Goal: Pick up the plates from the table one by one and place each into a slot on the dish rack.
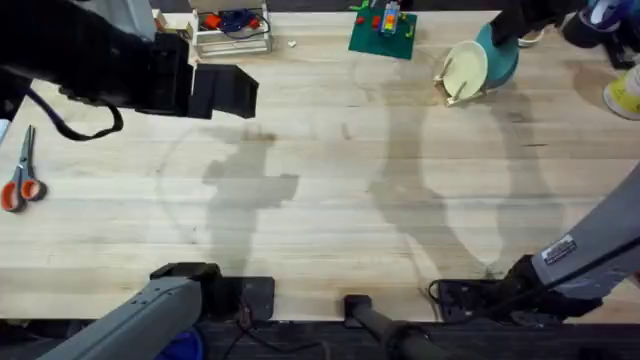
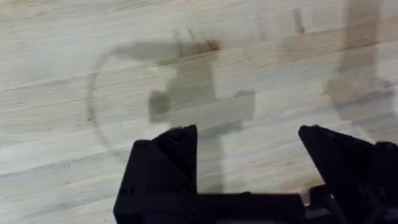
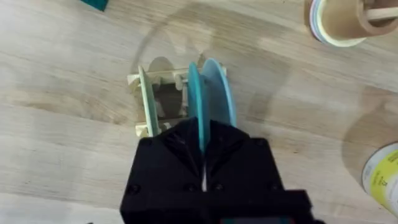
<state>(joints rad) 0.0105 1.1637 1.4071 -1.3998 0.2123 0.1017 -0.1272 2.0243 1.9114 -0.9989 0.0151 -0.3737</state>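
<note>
The dish rack (image 3: 166, 79) stands at the table's (image 1: 320, 200) far right, and all three plates are on edge in it. The cream plate (image 3: 147, 99) fills one outer slot. The teal plate (image 3: 194, 87) is in the middle and the light blue plate (image 3: 219, 93) is just beyond it. My right gripper (image 3: 200, 134) is shut on the teal plate's rim from above. In the overhead view the rack (image 1: 448, 92) shows the cream plate (image 1: 466, 68) and the teal plate (image 1: 502, 62) under my right gripper (image 1: 505, 35). My left gripper (image 2: 249, 149) hangs open over bare table; overhead it is at the far left (image 1: 228, 92).
A white wire-frame stand (image 1: 232, 32) and a green brick baseplate (image 1: 382, 35) sit along the far edge. Orange-handled scissors (image 1: 20, 182) lie at the left edge. A tape roll (image 3: 339, 22) and a yellow-labelled container (image 3: 384, 177) stand near the rack.
</note>
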